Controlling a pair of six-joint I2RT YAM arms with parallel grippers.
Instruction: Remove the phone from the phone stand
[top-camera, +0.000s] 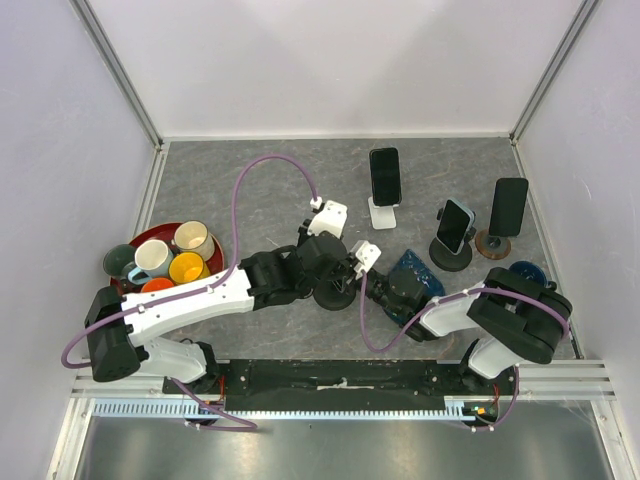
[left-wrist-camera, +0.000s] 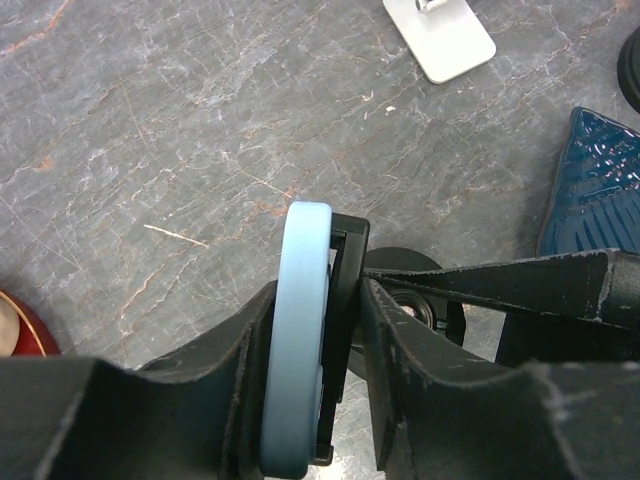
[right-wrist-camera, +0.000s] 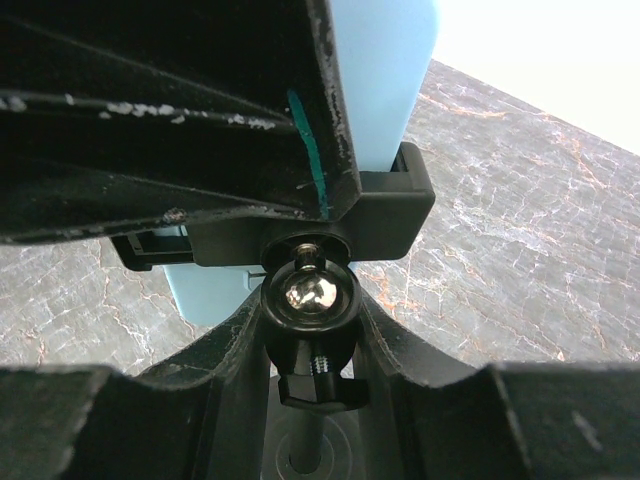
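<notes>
1. Left gripper (left-wrist-camera: 318, 292), roughly at table centre in the top view, is part open around the phone (left-wrist-camera: 297, 330). One finger is on the light-blue case edge, the other on the back of the black cradle (left-wrist-camera: 345, 258) (so it straddles phone plus cradle, not ideal).
2. The phone stands on edge, still seated in the cradle of the phone stand (right-wrist-camera: 312, 290). It sits mid-table toward 6 o'clock, between both grippers.
3. Right gripper (right-wrist-camera: 310, 305), its arm lying toward 4 o'clock, is grasping the stand at the ball joint, a finger on each side of the ball.
4. Step in hand, my read: free the phone from the cradle. To do it well, the right holds the stand down firmly and the left draws the phone straight out in its own plane, with no twist.
5. Risk: the finger on the cradle back may drag the stand along. If it binds, regrip on the case only.
6. Other phones (top-camera: 385, 175) sit at 1–3 o'clock, well apart; leave them.
</notes>
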